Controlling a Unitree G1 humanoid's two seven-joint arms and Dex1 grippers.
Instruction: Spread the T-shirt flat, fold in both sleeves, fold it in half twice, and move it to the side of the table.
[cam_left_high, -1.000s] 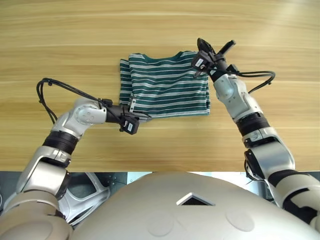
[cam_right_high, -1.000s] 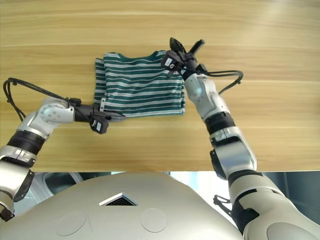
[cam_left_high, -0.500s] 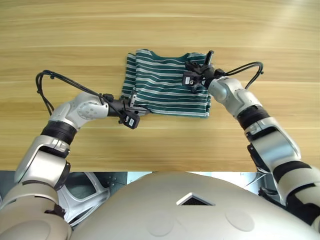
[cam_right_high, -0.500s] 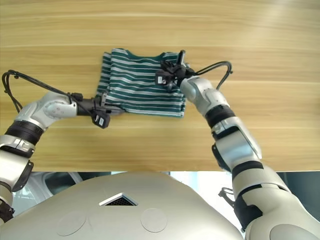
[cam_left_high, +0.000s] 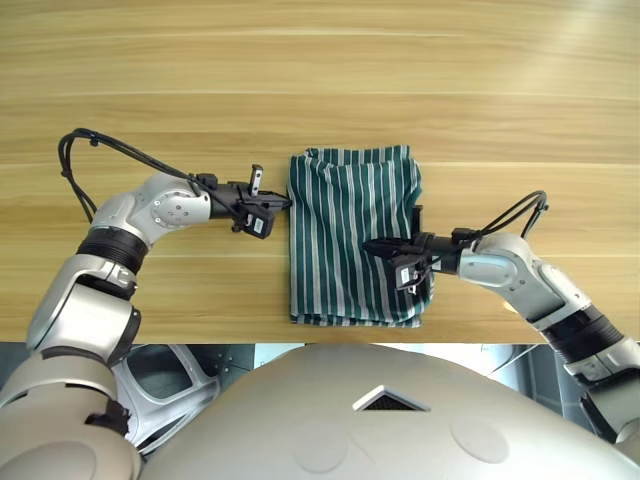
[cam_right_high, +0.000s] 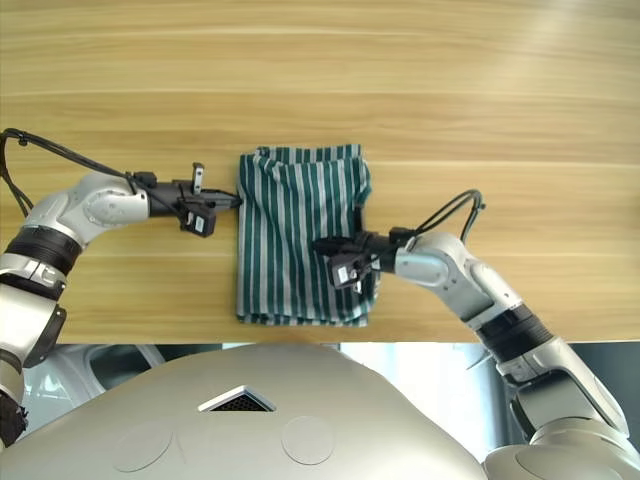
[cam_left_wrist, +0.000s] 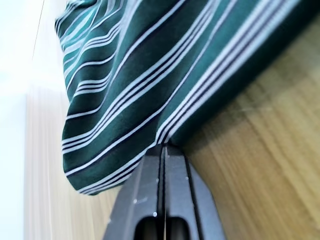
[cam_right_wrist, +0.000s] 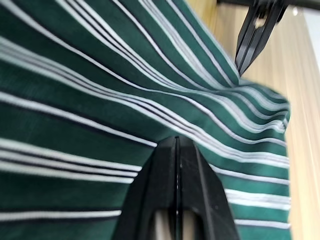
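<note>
Over on the left of the wooden table (cam_left_high: 150, 80), the left arm lies low across the boards, a loop of black cable (cam_left_high: 72, 165) standing out behind its elbow. The left claw (cam_left_high: 283, 203) points straight at the left side edge of the T-shirt (cam_left_high: 340, 230) and meets it near the far corner. From the left wrist view its two fingers (cam_left_wrist: 150, 185) are pressed tight together, only a thin seam between them, with the shirt's hem caught at their tips and lifted a little off the wood.

The T-shirt itself is dark green with thin pale stripes. It is folded into a thick, upright rectangle and lies in the middle of the table, with its near edge almost at the table's front edge. The stripes run away from the robot. The far edge is slightly rumpled and the layers show along the near edge.

Next, the right claw (cam_left_high: 368, 243) comes in from the right side, lying over the right half of the shirt and pointing leftward across it. Its fingers (cam_right_wrist: 150, 200) are also closed flat against each other. In the right wrist view the cloth lies flat under their tips, not pinched there. Behind it a second black cable (cam_left_high: 527, 208) arches over the right forearm, which rests just above the bare boards to the right of the shirt
</note>
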